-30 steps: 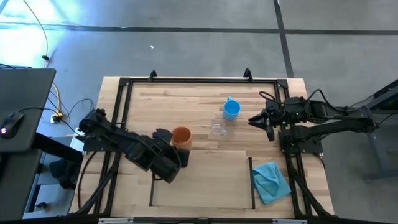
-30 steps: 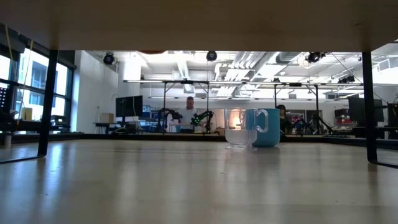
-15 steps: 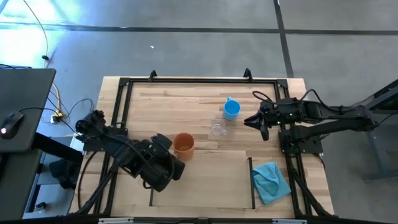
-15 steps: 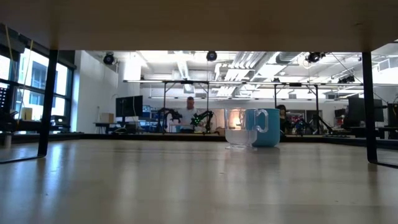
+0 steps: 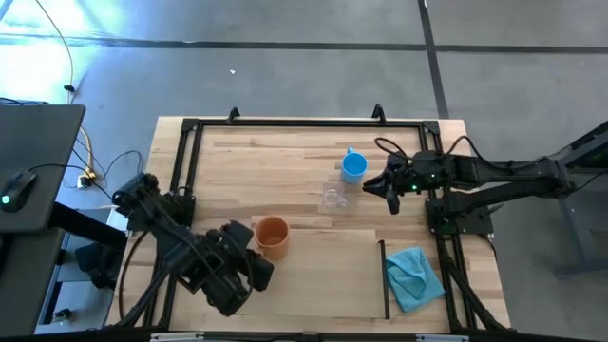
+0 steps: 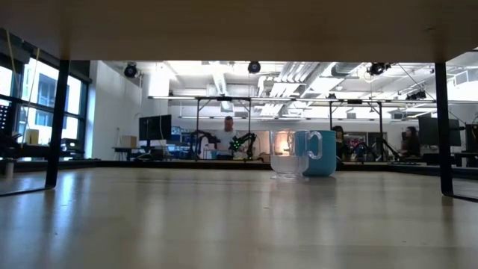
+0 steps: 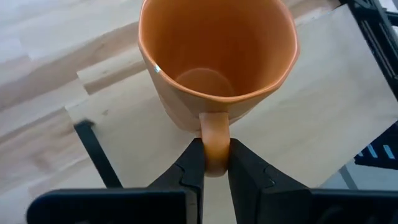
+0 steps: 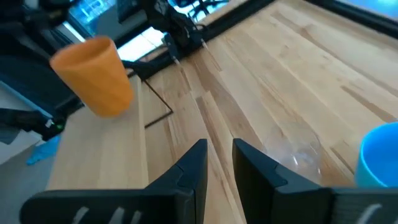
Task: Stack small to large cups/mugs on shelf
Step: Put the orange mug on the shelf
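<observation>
Left gripper [image 7: 211,163] is clamped on the handle of the orange ceramic mug [image 5: 273,235], fingers pinching it from both sides. In the right wrist view the mug [image 8: 94,74] hangs clear of the surface, tilted, over the far-left part of the pale rectangular wooden shelf panel [image 5: 323,275], close to its left black edge strip [image 7: 96,152].

Right gripper [image 5: 388,187] sits just right of the bright blue handled mug [image 5: 354,167] and the small clear glass cup [image 5: 332,198], touching neither. Its fingers [image 8: 189,168] are nearly together with a narrow gap and nothing between them.

Blue mug and glass cup stand side by side on the striped wooden tabletop [image 5: 275,161], beyond the shelf panel. Crumpled teal cloth [image 5: 414,276] lies right of the panel's right strip.
</observation>
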`<state>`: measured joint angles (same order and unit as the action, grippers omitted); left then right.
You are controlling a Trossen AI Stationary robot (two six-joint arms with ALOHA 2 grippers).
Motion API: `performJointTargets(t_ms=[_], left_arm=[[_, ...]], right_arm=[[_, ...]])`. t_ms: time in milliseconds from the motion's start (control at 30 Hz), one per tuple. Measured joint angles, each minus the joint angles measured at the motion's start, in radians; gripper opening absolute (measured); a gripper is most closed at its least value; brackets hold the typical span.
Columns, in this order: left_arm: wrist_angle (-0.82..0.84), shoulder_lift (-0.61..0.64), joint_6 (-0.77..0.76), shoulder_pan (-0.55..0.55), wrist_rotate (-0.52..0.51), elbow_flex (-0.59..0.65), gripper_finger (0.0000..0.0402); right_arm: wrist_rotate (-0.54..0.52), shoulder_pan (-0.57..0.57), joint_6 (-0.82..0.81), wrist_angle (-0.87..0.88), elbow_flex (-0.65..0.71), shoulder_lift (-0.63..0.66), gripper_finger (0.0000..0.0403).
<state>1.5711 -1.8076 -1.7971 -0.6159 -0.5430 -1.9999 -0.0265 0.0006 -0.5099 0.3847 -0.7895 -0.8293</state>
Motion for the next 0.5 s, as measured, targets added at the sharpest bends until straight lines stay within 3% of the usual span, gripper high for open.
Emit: performJointTargets(t_ms=[267, 500], left_arm=[[0.000, -0.072, -0.166, -0.037, -0.003, -0.018, 0.0032], [0.001, -0.167, -0.203, -0.042, 0.008, -0.119, 0.0032]], right_arm=[[0.000, -0.001, 0.039, -0.003, 0.000, 0.020, 0.0067], [0.000, -0.001, 0.065, -0.002, 0.000, 0.019, 0.0067]])
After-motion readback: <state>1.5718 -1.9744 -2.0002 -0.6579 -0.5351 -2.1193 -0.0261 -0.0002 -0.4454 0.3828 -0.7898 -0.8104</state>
